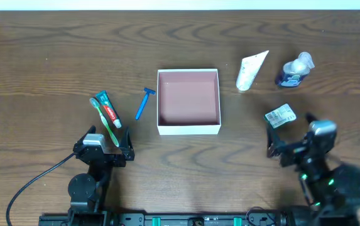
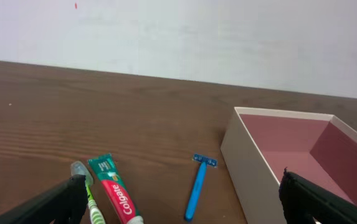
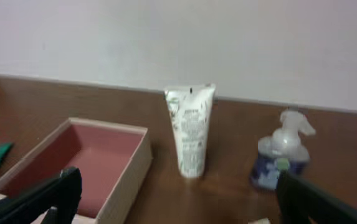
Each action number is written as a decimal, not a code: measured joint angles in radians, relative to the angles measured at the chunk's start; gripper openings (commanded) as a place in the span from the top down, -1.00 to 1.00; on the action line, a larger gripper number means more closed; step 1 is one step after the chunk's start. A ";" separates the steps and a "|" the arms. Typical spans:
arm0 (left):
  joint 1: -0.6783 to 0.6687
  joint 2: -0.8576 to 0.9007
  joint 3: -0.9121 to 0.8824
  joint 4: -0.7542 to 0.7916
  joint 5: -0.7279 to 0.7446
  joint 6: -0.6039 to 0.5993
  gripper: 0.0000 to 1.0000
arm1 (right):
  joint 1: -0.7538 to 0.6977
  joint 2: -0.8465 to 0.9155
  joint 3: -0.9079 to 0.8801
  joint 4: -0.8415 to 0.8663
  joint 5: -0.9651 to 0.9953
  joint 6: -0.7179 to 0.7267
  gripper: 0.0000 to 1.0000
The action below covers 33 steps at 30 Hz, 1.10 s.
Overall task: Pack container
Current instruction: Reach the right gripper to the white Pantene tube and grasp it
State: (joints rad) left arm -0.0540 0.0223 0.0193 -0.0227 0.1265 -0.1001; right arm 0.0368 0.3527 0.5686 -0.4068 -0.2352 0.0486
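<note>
The container [image 1: 189,129], a square white box with a pink-brown inside, stands open and empty at the table's middle. It also shows in the left wrist view [image 2: 250,168] and the right wrist view [image 3: 125,180]. My left gripper [image 1: 109,143] is open and empty, above the near ends of a Colgate toothpaste tube [image 1: 107,108] and a green toothbrush [image 1: 104,122]. In its own view the left gripper [image 2: 181,199] faces the toothpaste [image 2: 117,196], the toothbrush [image 2: 86,186] and a blue razor [image 2: 198,183]. My right gripper [image 1: 289,135] is open and empty, right of the container.
The blue razor [image 1: 143,103] lies left of the container. A white tube [image 1: 251,70] and a blue pump bottle [image 1: 294,70] sit at the back right; the right wrist view shows the tube [image 3: 190,134] and the bottle [image 3: 282,155]. A small packet [image 1: 279,115] lies before my right gripper.
</note>
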 measured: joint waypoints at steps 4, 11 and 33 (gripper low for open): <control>0.000 0.000 0.000 0.000 0.000 0.000 -0.96 | 0.000 0.278 0.327 -0.242 -0.037 -0.018 -0.99; 0.000 0.001 0.001 -0.001 0.000 0.000 -0.96 | 0.000 0.703 0.768 -0.360 -0.296 -0.024 -0.98; 0.000 0.001 0.001 -0.001 0.000 0.000 -0.96 | 0.185 1.135 0.817 -0.251 0.020 0.256 -0.64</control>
State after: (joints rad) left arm -0.0540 0.0235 0.0200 -0.0235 0.1268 -0.1001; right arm 0.2214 1.4872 1.3857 -0.6582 -0.2150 0.3042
